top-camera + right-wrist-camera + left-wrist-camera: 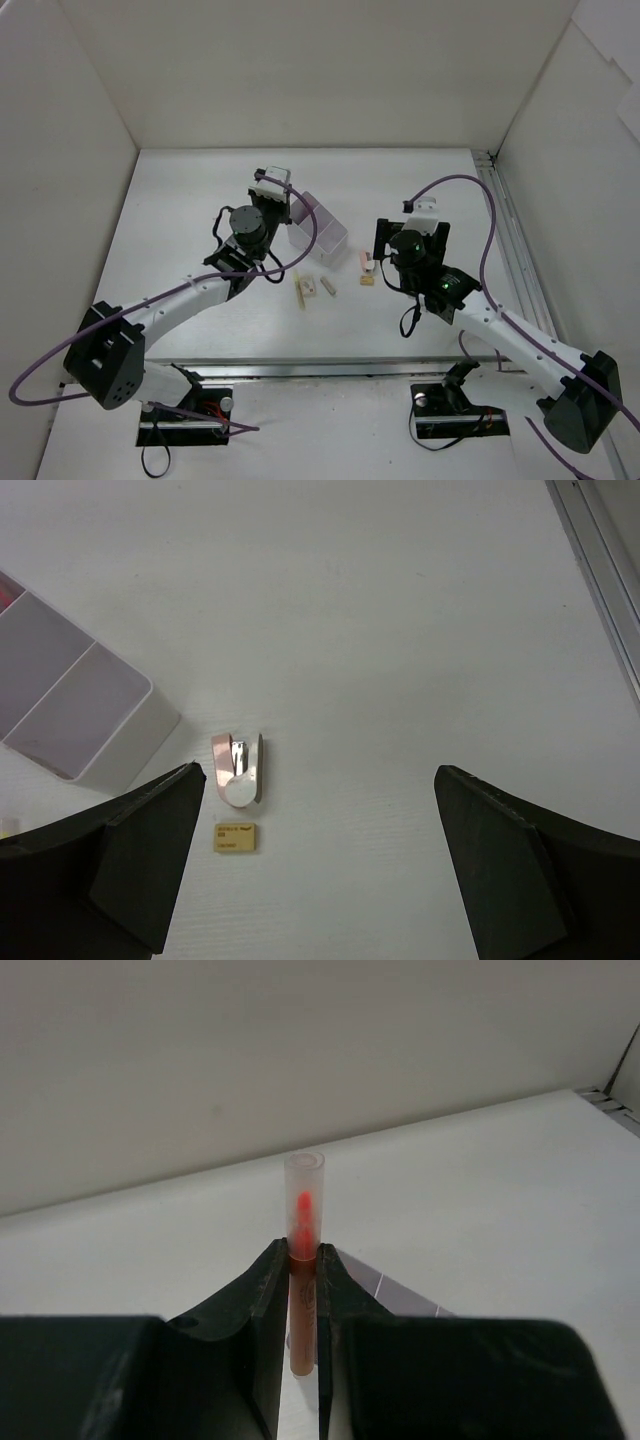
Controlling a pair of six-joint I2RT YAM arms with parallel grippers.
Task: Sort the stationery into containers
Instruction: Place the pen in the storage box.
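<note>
The left gripper [303, 1260] is pinched fully shut on a thin pen with a clear plastic cap and reddish core [304, 1195], which sticks out past the black fingertips. Just beneath shows a corner of the translucent lavender three-compartment plastic box [385, 1288]. The release should go best with the pen centred over one compartment, lined up with its length and lowered first. The right gripper [318, 780] hangs wide open and empty above a pinkish stapler.

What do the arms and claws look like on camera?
The left arm and right arm are white links with black joints. A purple cable loops along each. Left claw and right claw have black fingers. A green light glows on the right arm.
</note>
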